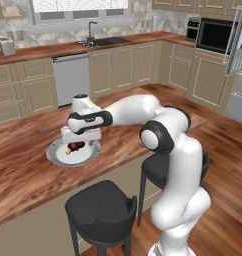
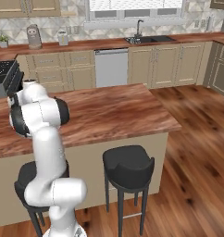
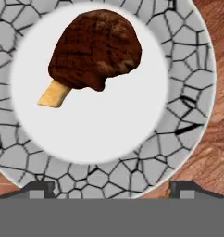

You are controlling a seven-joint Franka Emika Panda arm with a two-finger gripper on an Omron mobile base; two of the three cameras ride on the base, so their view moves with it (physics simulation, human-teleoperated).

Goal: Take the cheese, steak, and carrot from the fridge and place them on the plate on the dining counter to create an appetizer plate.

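The round plate [image 1: 57, 159] lies on the reddish-brown dining counter [image 1: 23, 175]. On it rests the dark brown steak [image 1: 77, 146], and a yellow end of bone sticks out of the steak [image 3: 95, 48]. My gripper [image 1: 81, 138] hangs just above the plate, open. In the hand view its fingertips [image 3: 40, 187] stand wide apart over the plate's cracked-pattern rim [image 3: 188, 92] with nothing between them. The fridge [image 1: 239, 75] is at the far right with a door swung open. The carrot is out of view.
Two black stools [image 1: 100, 210] [image 1: 155, 170] stand against the near side of the dining counter [image 2: 109, 111]. A wall counter with a sink [image 1: 103, 42] and dishwasher runs along the back. A black built-in oven [image 1: 213, 34] sits beside the fridge.
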